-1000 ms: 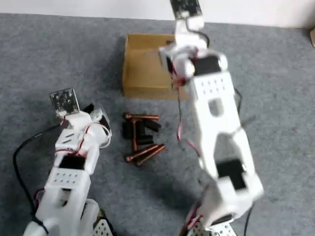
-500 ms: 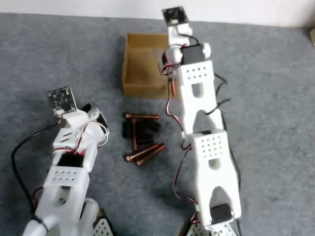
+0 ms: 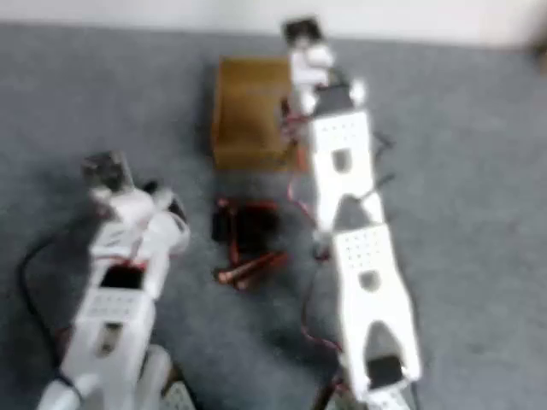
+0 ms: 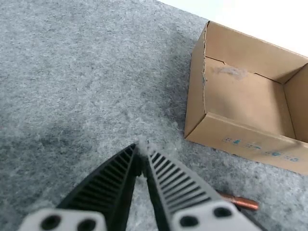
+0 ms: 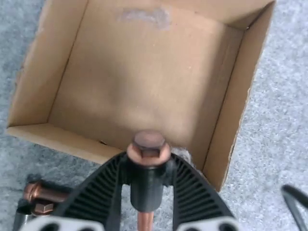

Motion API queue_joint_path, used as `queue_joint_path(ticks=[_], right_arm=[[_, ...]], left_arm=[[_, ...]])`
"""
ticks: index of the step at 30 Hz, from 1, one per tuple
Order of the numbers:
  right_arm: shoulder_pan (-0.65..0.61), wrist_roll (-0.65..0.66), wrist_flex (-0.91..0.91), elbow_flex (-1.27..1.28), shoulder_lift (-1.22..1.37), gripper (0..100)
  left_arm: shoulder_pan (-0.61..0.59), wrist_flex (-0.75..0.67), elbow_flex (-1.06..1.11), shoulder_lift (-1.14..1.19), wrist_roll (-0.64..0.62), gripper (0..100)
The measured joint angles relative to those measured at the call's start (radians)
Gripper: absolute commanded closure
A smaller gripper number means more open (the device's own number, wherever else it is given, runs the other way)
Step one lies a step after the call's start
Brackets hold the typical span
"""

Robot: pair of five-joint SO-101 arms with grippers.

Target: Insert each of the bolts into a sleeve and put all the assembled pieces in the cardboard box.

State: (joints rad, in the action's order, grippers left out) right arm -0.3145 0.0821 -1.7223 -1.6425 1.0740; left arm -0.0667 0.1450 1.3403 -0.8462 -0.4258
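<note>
copper bolt (image 5: 148, 146) in sleeve (image 5: 146, 187), held by right gripper (image 5: 148, 166) near box (image 5: 230, 126).

From above, the high view overlooks the table (image 3: 479, 171); both wrist views closely share the cardboard box (image 4: 240, 139).

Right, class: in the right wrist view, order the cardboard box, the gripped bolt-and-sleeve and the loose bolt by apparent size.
1. cardboard box, clearly largest.
2. bolt-and-sleeve between the right gripper's fingers; nearness to the camera enlarges it.
3. loose bolt, partly hidden behind the fingers, so its place below the gripped piece is unsure.
</note>
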Motion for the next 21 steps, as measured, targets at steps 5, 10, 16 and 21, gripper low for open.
queue_joint_path(ticks=[5, 10, 16, 21], right_arm=[[0.083, -0.071, 0.14, 0.0, 0.0, 99.4], [0.118, 0.015, 0.273, 0.112, 0.002, 99.4], [0.12, 0.025, 0.359, 0.222, 0.032, 99.4], [0.112, 0.02, 0.388, 0.221, 0.032, 99.2]], left_arm=[[0.0, 0.0, 0.0, 0.0, 0.0, 99], [0.0, 0.0, 0.0, 0.0, 0.0, 99], [0.0, 0.0, 0.0, 0.0, 0.0, 99], [0.0, 0.0, 0.0, 0.0, 0.0, 99]])
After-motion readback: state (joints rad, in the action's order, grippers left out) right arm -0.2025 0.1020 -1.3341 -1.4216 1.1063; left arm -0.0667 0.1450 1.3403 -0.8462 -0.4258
